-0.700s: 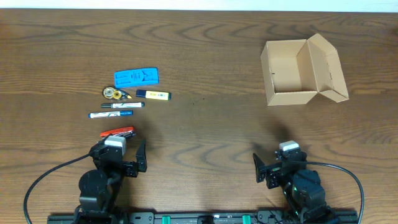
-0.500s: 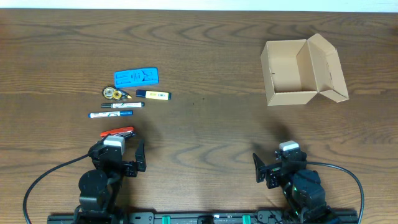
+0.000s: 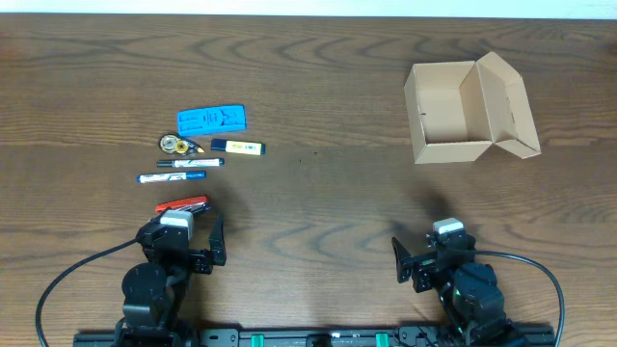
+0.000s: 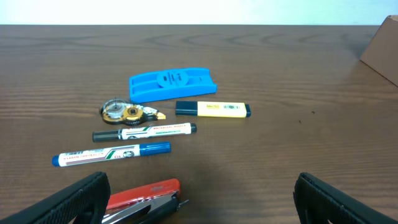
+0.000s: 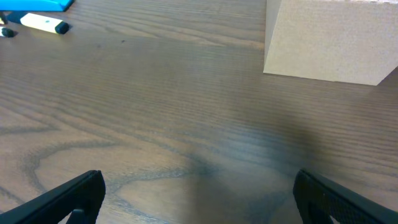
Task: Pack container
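Waiting low at the near table edge: left claw [image 4: 202, 193] and right claw [image 5: 198, 186], both spread wide, nothing pinched. Small tan cardboard box [image 3: 453, 151], matte, flap lid folded back so the mouth faces up for loading, sits ahead of the right claw, well apart. Ahead of the left claw lies a loose cluster: glossy red-handled tool [image 4: 143, 193] nearest, blue-capped white marker [image 4: 112, 154], black-capped white marker [image 4: 144, 131], yellow highlighter [image 4: 211, 109], blue moulded plastic case [image 4: 172, 84] — smooth, rigid, likely easy pinches.

Wooden table [image 3: 318, 87] bears the open container [image 3: 453, 152] at right, markers [image 3: 190, 162] and a blue case [image 3: 211, 119] at left
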